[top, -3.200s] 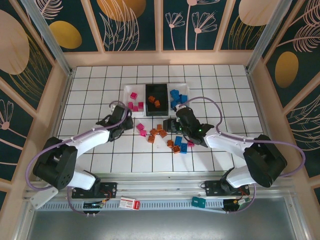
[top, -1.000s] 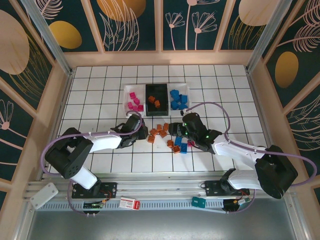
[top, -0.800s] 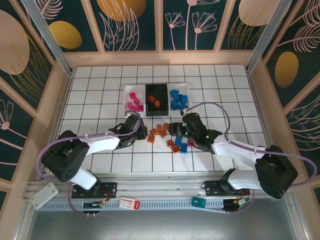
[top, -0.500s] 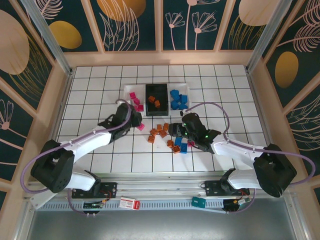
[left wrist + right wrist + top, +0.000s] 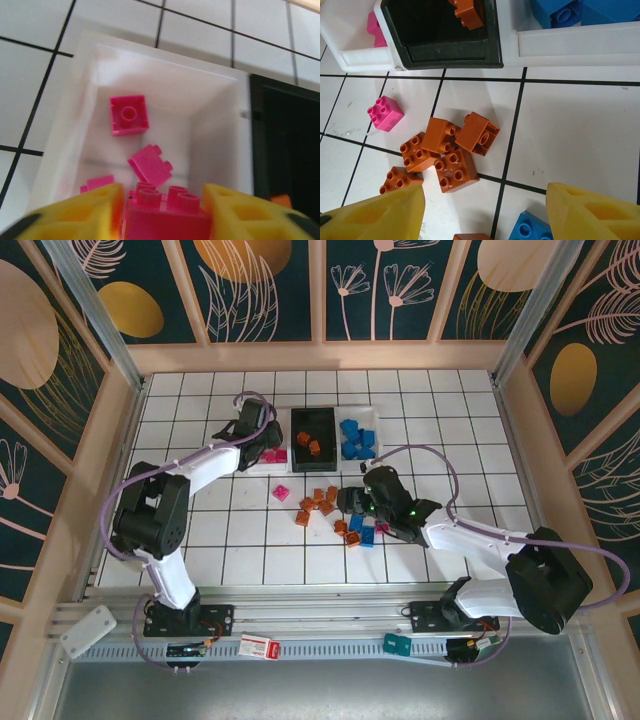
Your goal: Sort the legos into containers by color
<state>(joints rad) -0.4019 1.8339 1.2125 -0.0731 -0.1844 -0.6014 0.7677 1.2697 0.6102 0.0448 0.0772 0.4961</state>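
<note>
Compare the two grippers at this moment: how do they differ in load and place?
The left gripper holds a pink brick between its fingers; the right gripper stands open and empty. The left gripper hangs over the left white tray; the right gripper hangs over loose orange bricks on the tiles. Both have yellow fingers.
</note>
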